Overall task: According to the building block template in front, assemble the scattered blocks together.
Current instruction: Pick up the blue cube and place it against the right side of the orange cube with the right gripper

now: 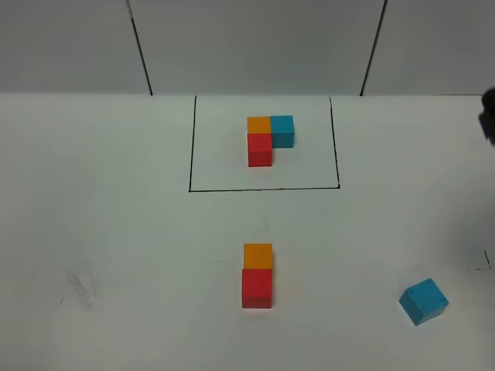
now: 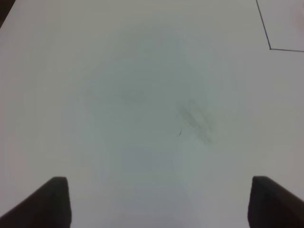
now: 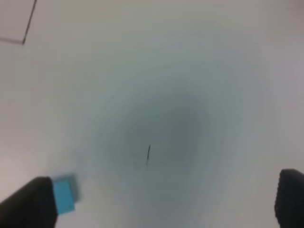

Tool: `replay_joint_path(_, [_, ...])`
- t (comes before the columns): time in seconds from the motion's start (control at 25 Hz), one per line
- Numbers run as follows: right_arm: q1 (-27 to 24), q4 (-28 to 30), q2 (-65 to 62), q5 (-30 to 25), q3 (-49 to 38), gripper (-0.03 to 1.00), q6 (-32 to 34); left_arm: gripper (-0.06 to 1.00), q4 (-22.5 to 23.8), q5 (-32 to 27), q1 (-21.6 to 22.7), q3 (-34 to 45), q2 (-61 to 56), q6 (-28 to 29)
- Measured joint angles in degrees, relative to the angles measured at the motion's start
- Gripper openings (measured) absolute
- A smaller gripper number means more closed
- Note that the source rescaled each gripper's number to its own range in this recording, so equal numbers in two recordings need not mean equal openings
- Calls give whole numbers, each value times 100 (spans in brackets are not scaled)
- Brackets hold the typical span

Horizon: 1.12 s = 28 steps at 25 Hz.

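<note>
The building block template [image 1: 264, 142] is a black-lined rectangle at the table's back middle, framing an L of orange [image 1: 258, 124], blue [image 1: 282, 130] and red [image 1: 261, 149] cubes. Of the scattered blocks, the orange cube [image 1: 258, 256] and red cube [image 1: 257, 288] touch in a column at the front middle. The sky-blue cube [image 1: 424, 301] lies alone, turned, at the front right. It also shows in the right wrist view [image 3: 64, 194], beside one finger [image 3: 33, 204]. My right gripper [image 3: 161, 202] is open and empty above the table. My left gripper [image 2: 159, 204] is open and empty over bare table.
A grey smudge [image 2: 194, 121] marks the table under my left gripper, also seen at the front left [image 1: 80, 284]. A short black mark [image 3: 148, 154] lies under my right gripper. A dark arm part [image 1: 487, 116] shows at the right edge. Grey wall panels stand behind.
</note>
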<state>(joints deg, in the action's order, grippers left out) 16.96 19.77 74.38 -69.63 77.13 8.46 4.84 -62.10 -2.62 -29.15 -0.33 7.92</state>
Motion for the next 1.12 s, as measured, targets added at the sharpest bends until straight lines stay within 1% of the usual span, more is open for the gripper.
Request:
replay_joint_path(0.16, [-6, -86, -345, -12, -1072, 89, -149, 66, 0, 0, 0, 0, 0, 0])
replay_joint_path(0.32, [-6, -207, -622, -12, -1856, 86, -174, 66, 0, 0, 0, 0, 0, 0])
replay_joint_path(0.4, [-6, -344, -758, -19, -2070, 84, -174, 66, 0, 0, 0, 0, 0, 0])
replay_joint_path(0.48, [-6, -607, -853, -26, -2177, 82, -221, 66, 0, 0, 0, 0, 0, 0])
replay_joint_path(0.6, [-6, -983, -902, 84, -2202, 80, -477, 66, 0, 0, 0, 0, 0, 0])
replay_joint_path(0.72, [-6, -1211, -902, 348, -2330, 80, -812, 66, 0, 0, 0, 0, 0, 0])
replay_joint_path(0.88, [-6, -1128, -897, 711, -2688, 80, -1205, 66, 0, 0, 0, 0, 0, 0])
replay_joint_path(1.12, [-6, -1027, -756, 1598, -3003, 80, -1356, 66, 0, 0, 0, 0, 0, 0])
